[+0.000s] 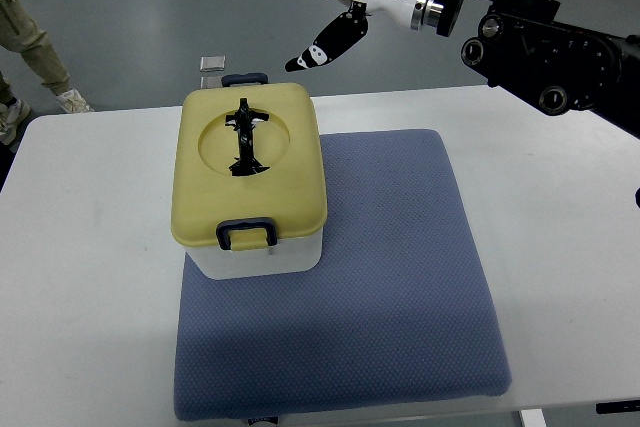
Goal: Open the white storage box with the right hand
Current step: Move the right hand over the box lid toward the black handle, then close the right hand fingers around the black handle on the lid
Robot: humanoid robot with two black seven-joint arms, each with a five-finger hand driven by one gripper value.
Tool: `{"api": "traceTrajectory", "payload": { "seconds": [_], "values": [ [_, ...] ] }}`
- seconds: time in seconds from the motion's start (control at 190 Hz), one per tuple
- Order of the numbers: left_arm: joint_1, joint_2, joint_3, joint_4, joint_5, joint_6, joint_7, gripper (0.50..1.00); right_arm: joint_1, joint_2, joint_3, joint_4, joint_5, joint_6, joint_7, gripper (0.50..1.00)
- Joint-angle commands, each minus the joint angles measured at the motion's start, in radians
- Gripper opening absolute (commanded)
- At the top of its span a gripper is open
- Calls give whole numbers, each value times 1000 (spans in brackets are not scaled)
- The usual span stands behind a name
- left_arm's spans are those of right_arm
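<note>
On the white table (90, 247), the white plastic storage box (255, 252) with its yellow lid (290, 177) sat left of centre, still latched; your right hand (300, 7) hovered upper centre, fingers spread, nothing grasped.

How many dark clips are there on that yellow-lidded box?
2. One latch sits on the storage box's near side, and the other latch at its far edge. Any on the other sides would be hidden.

A white table (90, 247) carries a blue-grey textured mat (390, 287) spread over its middle; the white storage box (255, 252) stands on the mat's far left corner.
</note>
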Motion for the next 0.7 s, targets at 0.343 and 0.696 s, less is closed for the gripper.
{"api": "traceTrajectory", "payload": {
  "seconds": [0.343, 0.696],
  "values": [
    [0, 0, -2, -1, 0, 0, 0, 1000, -6, 54, -73, 24, -115, 28, 4, 921],
    [0, 0, 0, -1, 0, 0, 0, 1000, -1, 82, -115, 10, -158, 17, 4, 921]
  ]
}}
